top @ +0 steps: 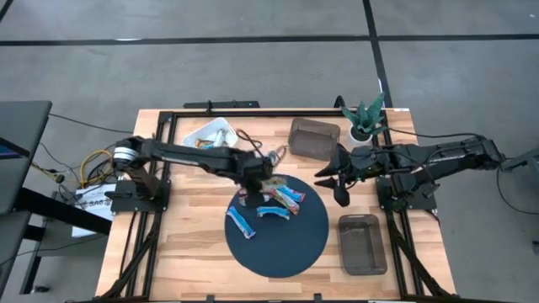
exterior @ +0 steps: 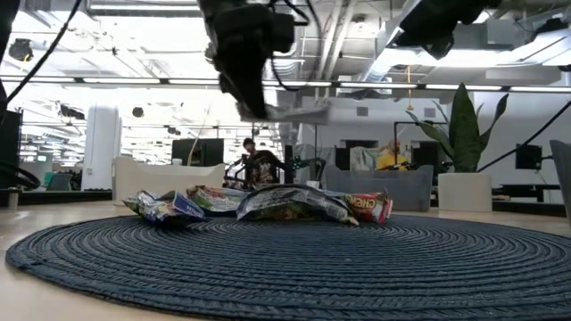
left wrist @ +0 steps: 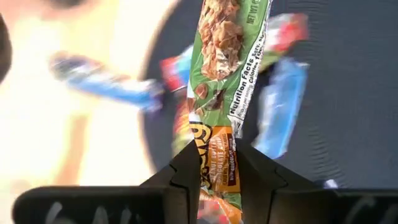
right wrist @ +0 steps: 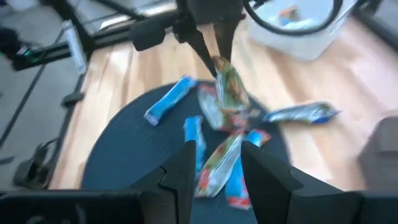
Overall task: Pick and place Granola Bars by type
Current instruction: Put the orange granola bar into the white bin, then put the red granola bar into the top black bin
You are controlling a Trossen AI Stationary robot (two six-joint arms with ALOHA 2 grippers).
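While aloft, bar in left hand.

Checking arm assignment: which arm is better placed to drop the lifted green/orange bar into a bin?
Left. The left gripper is already shut on the green/orange granola bar, lifted above the round mat, with the white bin near its own side. The right gripper hangs open and empty beside the pile.

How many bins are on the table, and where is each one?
3. A white bin is at the top left in the high view; a dark bin stands beside the plant; a second dark bin lies right of the round mat. None looks hidden.
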